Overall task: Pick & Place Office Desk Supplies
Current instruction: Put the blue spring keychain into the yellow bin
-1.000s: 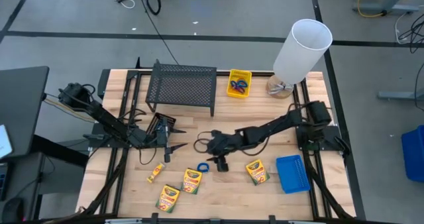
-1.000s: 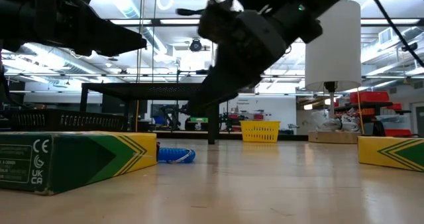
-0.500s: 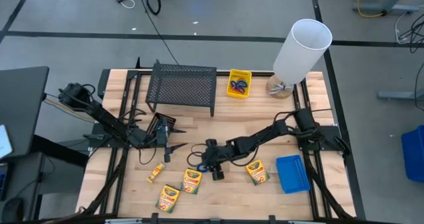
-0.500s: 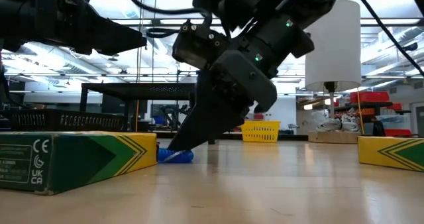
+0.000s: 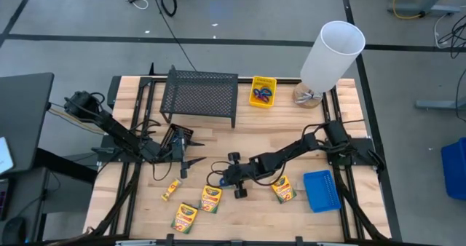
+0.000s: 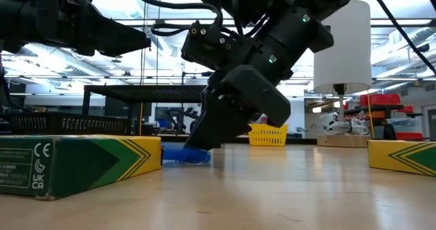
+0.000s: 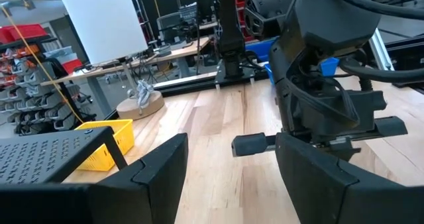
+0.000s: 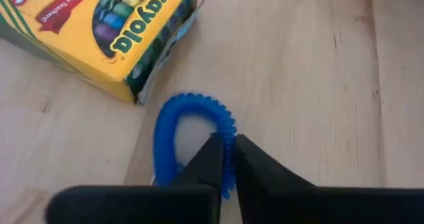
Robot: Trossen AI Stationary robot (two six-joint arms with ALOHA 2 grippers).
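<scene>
Right gripper [image 8: 225, 159] clenched on blue coiled loop [image 8: 192, 128] beside crayon box [image 8: 99, 32]. Lift straight up, clear of the box; left gripper [image 7: 228, 177] idle, open.

Wooden counter [image 5: 247, 140] carrying a black mesh rack [image 5: 200, 94], yellow bin [image 5: 263, 91], white cylinder [image 5: 329, 54], blue bin [image 5: 321, 191], four crayon boxes lying near the front edge, blue loop [image 8: 192, 141] lying beside one.

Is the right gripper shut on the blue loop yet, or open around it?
Shut on it. In the right wrist view the right gripper pinches one side of the blue loop, which lies on the table.
</scene>
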